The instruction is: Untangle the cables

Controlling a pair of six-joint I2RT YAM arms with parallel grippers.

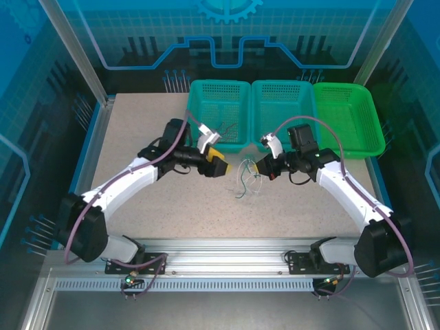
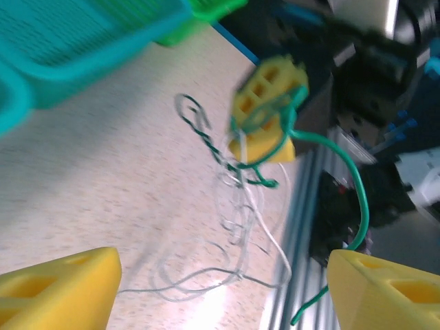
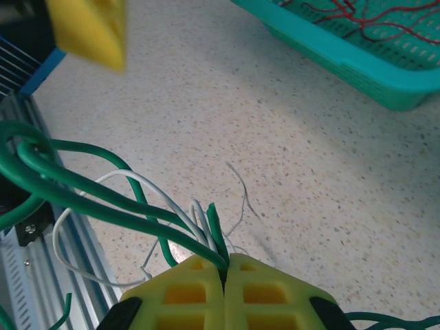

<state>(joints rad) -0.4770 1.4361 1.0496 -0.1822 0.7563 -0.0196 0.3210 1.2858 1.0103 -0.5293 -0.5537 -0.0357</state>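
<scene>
Overhead camera looks down; wrist cameras share cables (image 2: 237, 182).

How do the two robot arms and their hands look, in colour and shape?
Both the left arm and the right arm have white shells with black joints and bulky black bases. A thin purple-grey cable loops along each. The left hand and the right hand have blocky yellow fingers with square hollow pockets.

Speckled beige tabletop (image 1: 137, 137); blue circuit-print wall panels (image 1: 227, 34); aluminium frame posts (image 1: 73, 51); grooved metal rail (image 1: 227, 265) at near edge.
</scene>
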